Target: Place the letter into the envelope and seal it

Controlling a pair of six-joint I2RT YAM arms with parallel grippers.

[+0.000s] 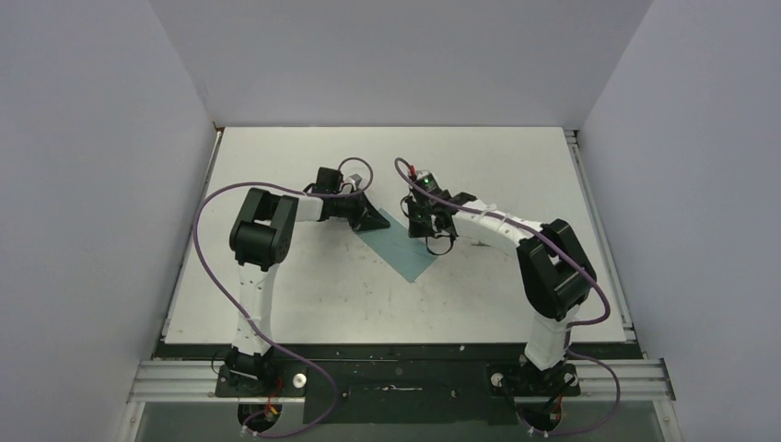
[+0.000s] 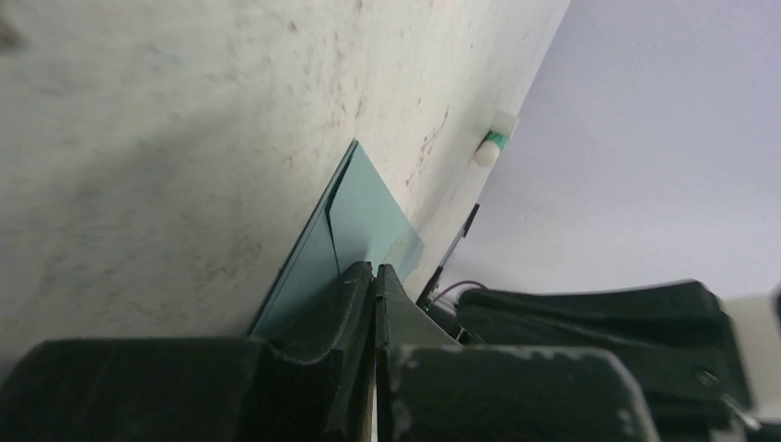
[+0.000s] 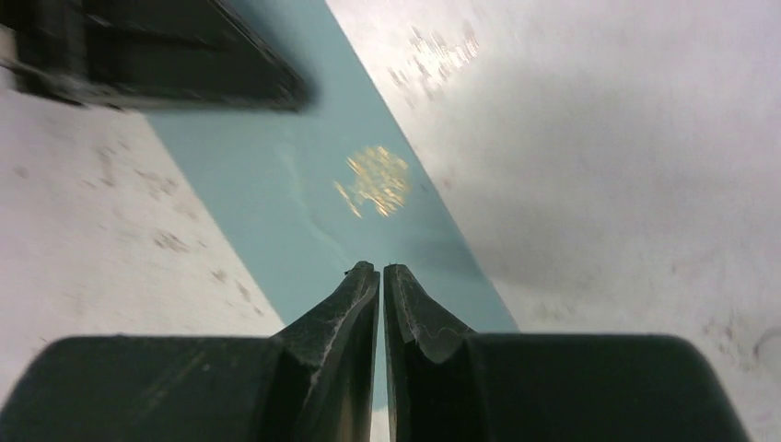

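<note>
The teal envelope (image 1: 406, 249) lies flat and slantwise in the middle of the table. In the right wrist view the envelope (image 3: 295, 203) carries a gold smudge (image 3: 376, 181), and in the left wrist view a flap seam shows on the envelope (image 2: 364, 216). My left gripper (image 1: 377, 222) is shut, its tips (image 2: 374, 269) down at the envelope's far-left end. My right gripper (image 1: 430, 241) is shut with only a hairline gap and nothing between its fingers; its tips (image 3: 380, 269) hover over the envelope's middle. The letter is out of view.
A small white-and-green stick (image 2: 493, 147) lies far off on the table in the left wrist view. The left gripper's black fingers (image 3: 157, 55) cross the top left of the right wrist view. The white table (image 1: 304, 295) is scuffed, with walls on three sides.
</note>
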